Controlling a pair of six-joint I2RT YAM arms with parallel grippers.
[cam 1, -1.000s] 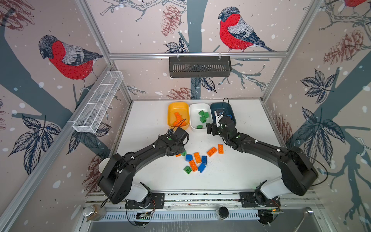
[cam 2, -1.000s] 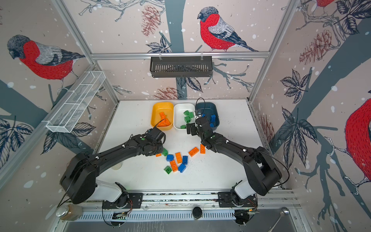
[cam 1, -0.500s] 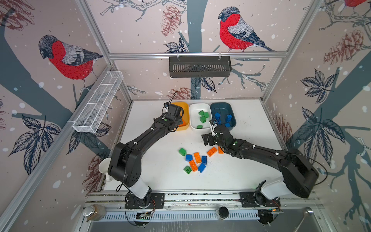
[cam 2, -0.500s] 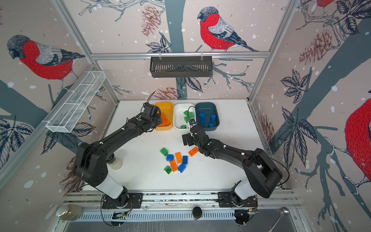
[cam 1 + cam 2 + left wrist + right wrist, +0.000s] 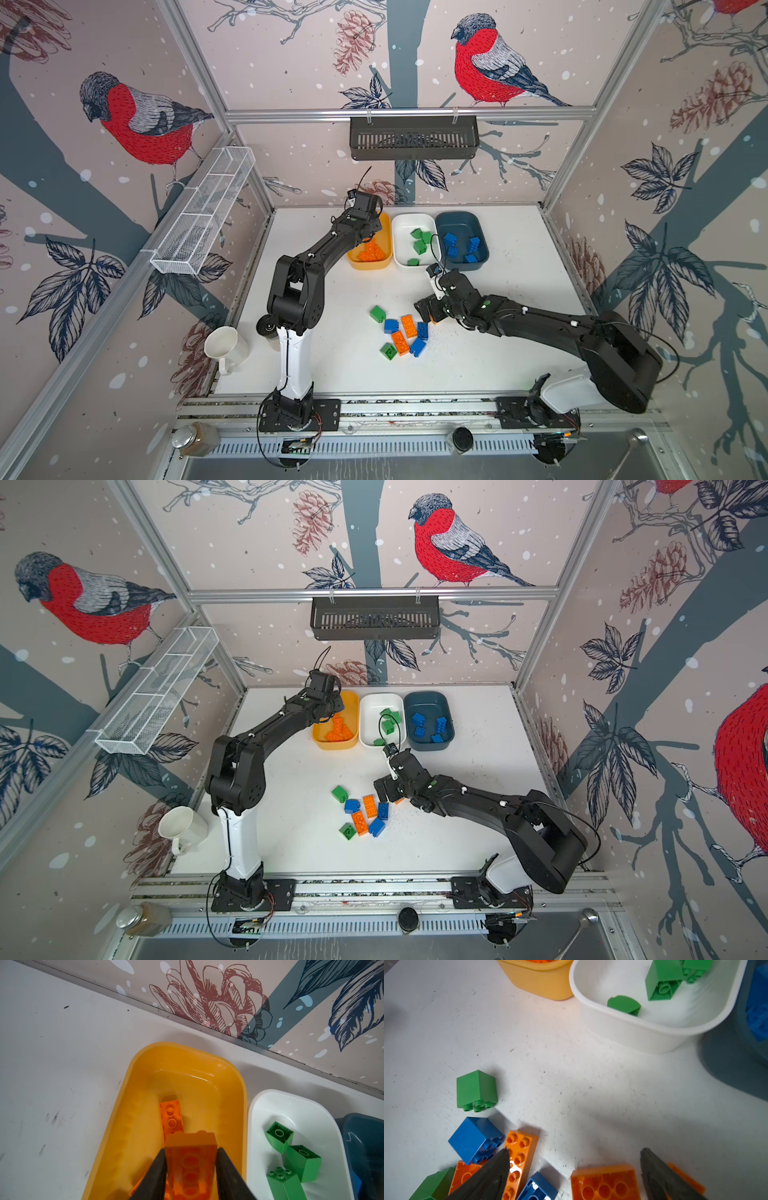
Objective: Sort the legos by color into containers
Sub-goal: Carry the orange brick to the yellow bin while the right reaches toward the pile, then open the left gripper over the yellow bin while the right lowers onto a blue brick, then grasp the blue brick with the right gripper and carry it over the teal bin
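Hovering over the yellow tub [image 5: 133, 1093], the left gripper [image 5: 191, 1150] has an orange brick [image 5: 191, 1165] between its fingers [image 5: 153, 1174], hollow underside facing the wrist camera. The brick looks smeared while the fingers are sharp, but it is clamped between them. Beneath it, more orange bricks [image 5: 171, 1118] lie on the tub floor.

In both top views the three tubs sit side by side at the middle of the tabletop's [image 5: 498, 353] far edge. The yellow tub [image 5: 370, 262] is on the left, the white tub [image 5: 401, 232] is in the middle and the blue tub [image 5: 478, 232] is on the right. Green bricks [image 5: 419, 247] lie in the white one and blue bricks [image 5: 451, 241] in the blue one.

Over to the right gripper [image 5: 575, 1151]: it is down low near the middle of the tabletop, jaws spread wide and gripping nothing. An upturned orange brick [image 5: 604, 1184] lies flat on the tabletop between its fingers, apart from both.

Just to the left of that gripper [image 5: 426, 309], the loose bricks [image 5: 400, 343] are clustered around the tabletop's centre. They are a mix of green, blue and orange, some touching. One green block [image 5: 476, 1088] lies on its side at the far edge of the cluster, a little apart from the rest.
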